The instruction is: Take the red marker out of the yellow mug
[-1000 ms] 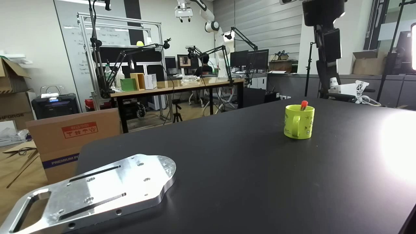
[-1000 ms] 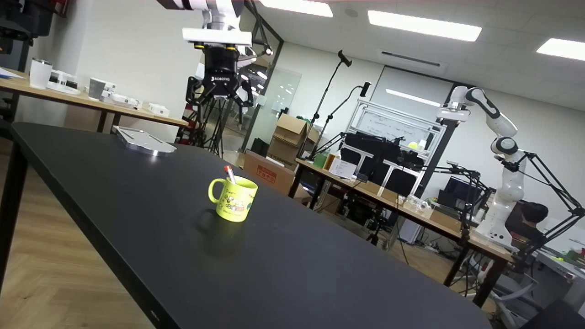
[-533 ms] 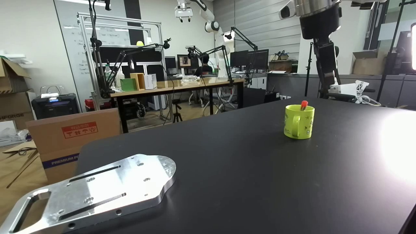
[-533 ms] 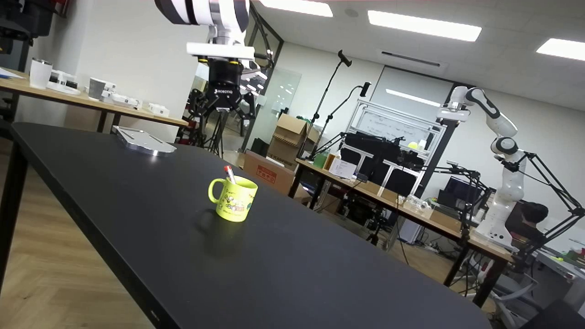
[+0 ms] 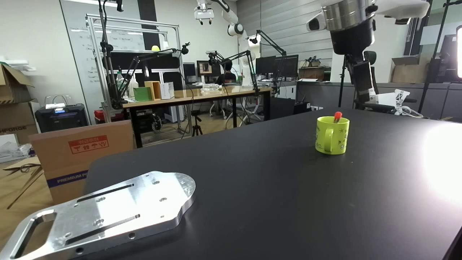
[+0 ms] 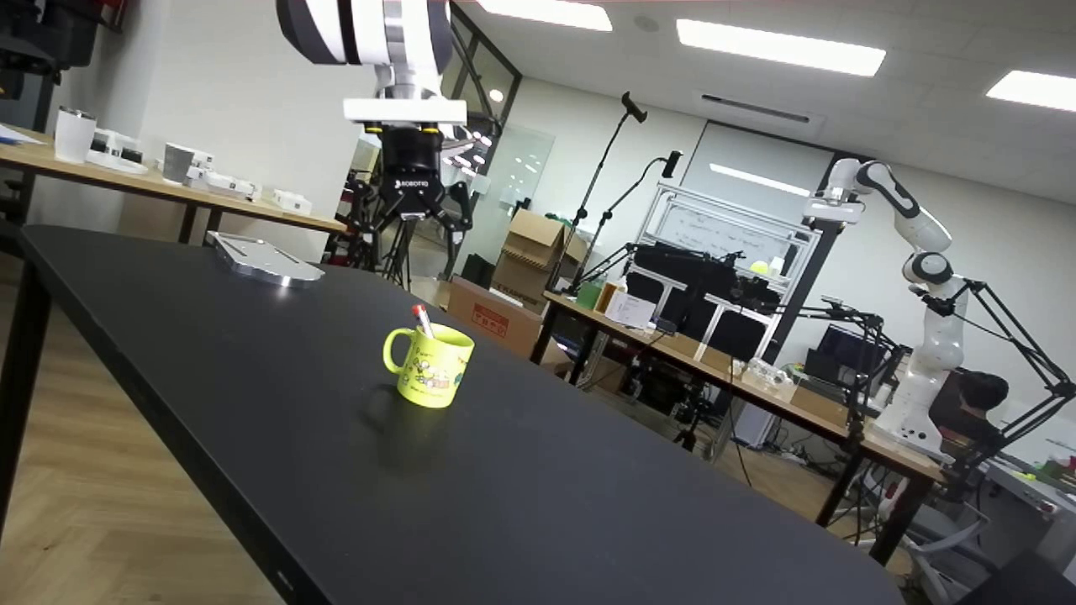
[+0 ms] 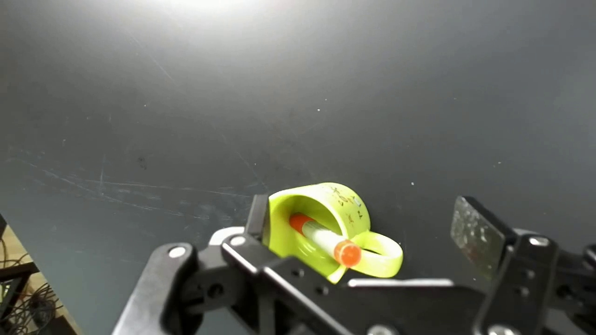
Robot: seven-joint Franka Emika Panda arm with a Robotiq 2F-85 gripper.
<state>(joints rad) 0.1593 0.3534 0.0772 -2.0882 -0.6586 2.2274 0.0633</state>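
- One red marker (image 7: 323, 237) is resting inside the yellow mug (image 6: 430, 376), tilting, its upper end poking past the rim near the handle, its white barrel showing between orange-red ends.
- The mug is standing upright on the black table (image 6: 538, 504), carrying printed figures and letter-like marks that are coming out too small to read.
- The gripper (image 6: 411, 262) is hanging above the table, apart from the mug; "ROBOTIQ" is running in white capitals across its black body.
- Its pads (image 7: 477, 236) are standing wide apart and are holding nothing; in the wrist view one finger is covering part of the mug.
- A cardboard box (image 5: 83, 159) is standing beside the table, bearing a blue strip (image 5: 68, 178) that is reading "PREMIUM P", with the table hiding the rest.
- Above that strip a red label (image 5: 88, 144) is displaying Korean lettering over a row of handling symbols.
- Another carton (image 5: 16, 115) is showing "HFORGE", the lettering running into the edge of an exterior view.
- The whiteboard (image 5: 77, 21) is carrying handwriting too faint to read.
- A silver metal plate (image 5: 119, 206) is lying on the table, its handle end jutting past the edge.
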